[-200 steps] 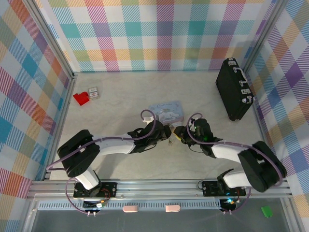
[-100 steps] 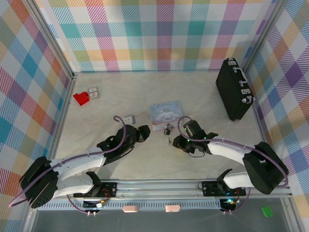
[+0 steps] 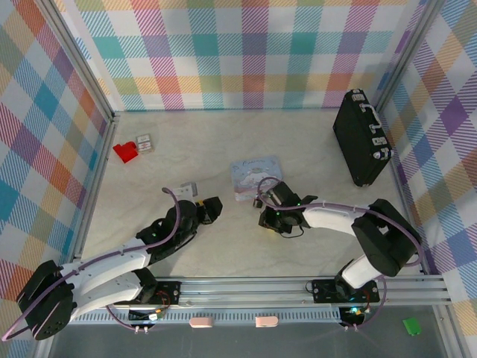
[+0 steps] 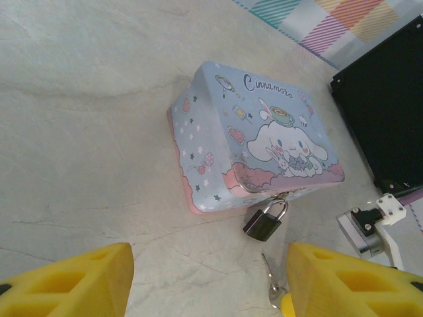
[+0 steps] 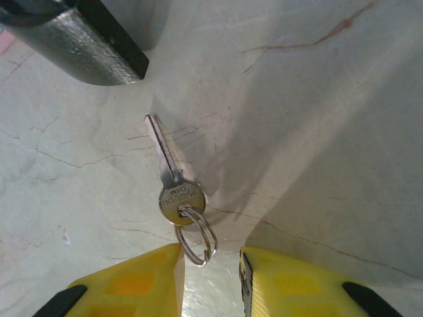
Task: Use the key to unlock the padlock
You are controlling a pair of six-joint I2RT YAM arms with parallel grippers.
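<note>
Marbled tabletop (image 4: 79, 132) holds "Cinnamoro…" tin (image 4: 264, 132), padlock (image 4: 264, 221), key (image 5: 173, 178); left gripper (image 4: 208, 277) gapes, right gripper (image 5: 211, 264) narrowly parted, gripping nothing.

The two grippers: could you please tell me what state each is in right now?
Left gripper: open, holding nothing.
Right gripper: narrowly open, with the key ring at its fingertips, not clamped.

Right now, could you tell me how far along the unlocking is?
Done: nothing visible; the padlock looks shut on the tin. In hand: the right hand, open, sits just behind the key lying on the table. Remaining: grasp the key, insert it, turn.
</note>
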